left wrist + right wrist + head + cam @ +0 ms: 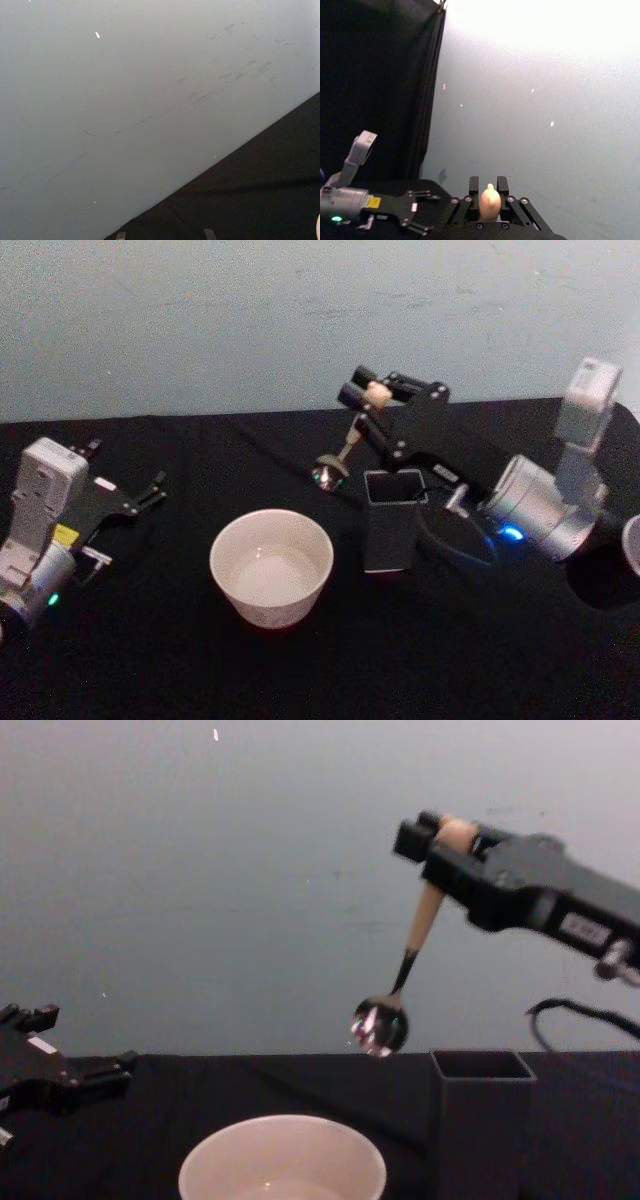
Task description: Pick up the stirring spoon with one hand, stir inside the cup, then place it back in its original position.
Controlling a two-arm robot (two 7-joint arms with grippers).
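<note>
My right gripper (372,392) is shut on the pale handle of the stirring spoon (405,975), which hangs in the air, bowl down, above and a little to the left of the dark grey square holder (392,519). The knobby handle tip (490,202) shows between the fingers in the right wrist view. The spoon's shiny bowl (329,475) is up and to the right of the cream-white cup (271,567), apart from it. The cup (282,1160) stands on the black table near the front. My left gripper (145,492) rests open at the table's left side.
A black cloth covers the table (150,660), and a pale wall (300,310) stands behind it. A dark cable (575,1012) loops behind the holder on the right. Part of my right arm shows at the right edge.
</note>
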